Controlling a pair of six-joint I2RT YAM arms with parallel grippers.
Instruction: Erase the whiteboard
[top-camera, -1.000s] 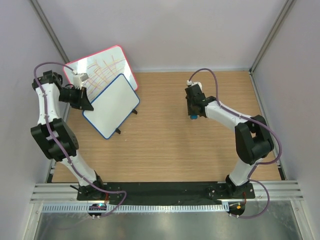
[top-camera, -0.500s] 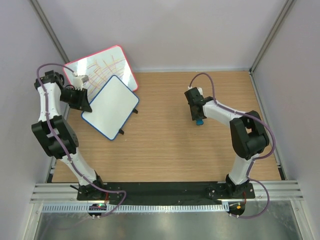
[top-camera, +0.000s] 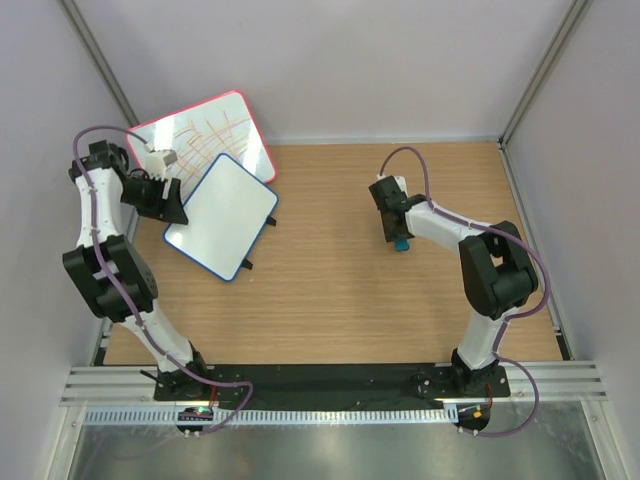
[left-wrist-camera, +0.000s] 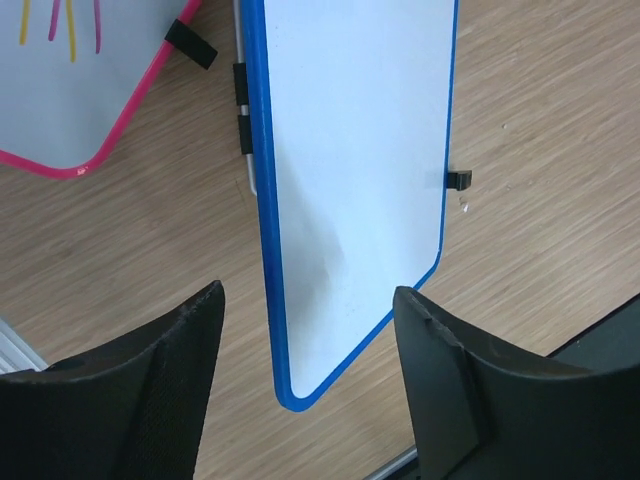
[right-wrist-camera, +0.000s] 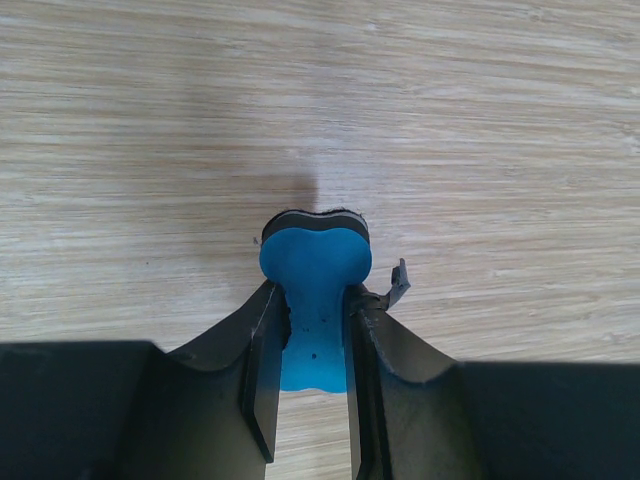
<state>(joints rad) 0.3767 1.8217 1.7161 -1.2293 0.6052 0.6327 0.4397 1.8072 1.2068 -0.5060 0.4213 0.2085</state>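
Observation:
The whiteboard (top-camera: 222, 215), a white square with a thin blue frame, sits at the table's left, and its surface looks clean. In the left wrist view the whiteboard (left-wrist-camera: 350, 180) has its near corner between my fingers without touching either one. My left gripper (top-camera: 168, 203) (left-wrist-camera: 308, 300) is open at the board's left edge. Right of centre, my right gripper (top-camera: 397, 236) (right-wrist-camera: 315, 290) is shut on a blue eraser (right-wrist-camera: 315, 255) (top-camera: 401, 244) with a dark felt underside. It holds the eraser low over the bare wood, far from the board.
A larger red-framed board (top-camera: 205, 130) (left-wrist-camera: 70, 90) with yellow and pink scribbles lies behind the whiteboard at the back left. Grey walls close the table on three sides. Black clips (left-wrist-camera: 458, 179) stick out from the whiteboard's edges.
My left gripper has opened and let go of the whiteboard, which has turned slightly counter-clockwise. The right gripper moved a little to the right and nearer with the eraser.

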